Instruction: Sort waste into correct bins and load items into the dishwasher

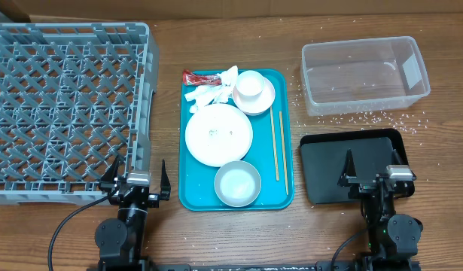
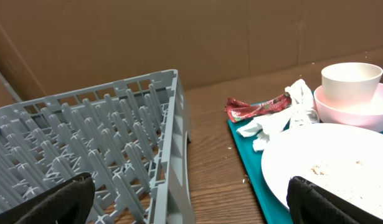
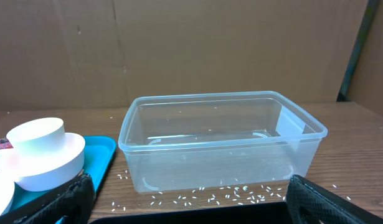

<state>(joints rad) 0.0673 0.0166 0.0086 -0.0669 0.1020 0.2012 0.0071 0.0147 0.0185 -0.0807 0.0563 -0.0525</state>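
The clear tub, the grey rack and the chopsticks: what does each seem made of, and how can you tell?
Clear tub: likely plastic, glossy; you see the table through its walls.
Grey rack: likely moulded plastic, matt; uniform grey lattice of pegs.
Chopsticks: probably wood or bamboo; pale tan, dull, thin and straight.

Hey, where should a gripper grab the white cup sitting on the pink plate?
Probably its rim, from straight above: the white cup stands upright, mouth open, on the pink plate, so one finger can go inside, one outside.
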